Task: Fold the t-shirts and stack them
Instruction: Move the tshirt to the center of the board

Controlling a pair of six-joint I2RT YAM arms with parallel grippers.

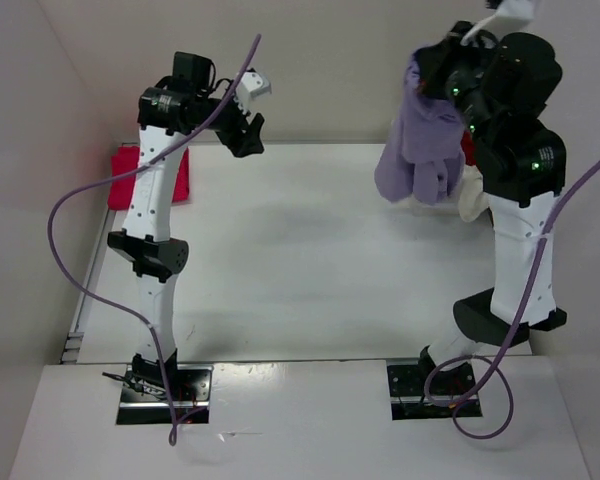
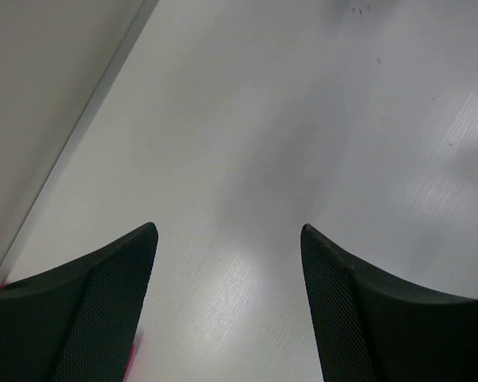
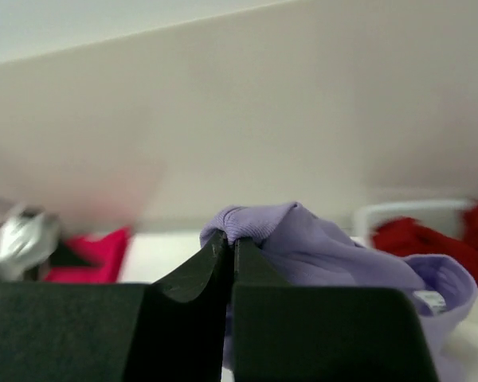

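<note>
The right hand (image 3: pixel 229 243) is clamped on the lavender t-shirt (image 1: pixel 425 150), hung above the counter (image 1: pixel 310 260), likely for spreading, while the left hand (image 1: pixel 245 125) is held open.

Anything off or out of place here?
Nothing stands out. The soft lavender-purple cloth t-shirt hangs bunched from the shut right pincer, normal for a lift. The left pincer is open and empty above the white table.

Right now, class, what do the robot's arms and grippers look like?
The left arm and right arm have white shells with black joints. A lavender cable loops along each. The left gripper and right gripper are black, with wedge-shaped fingers. Green lights dot the right arm.
</note>
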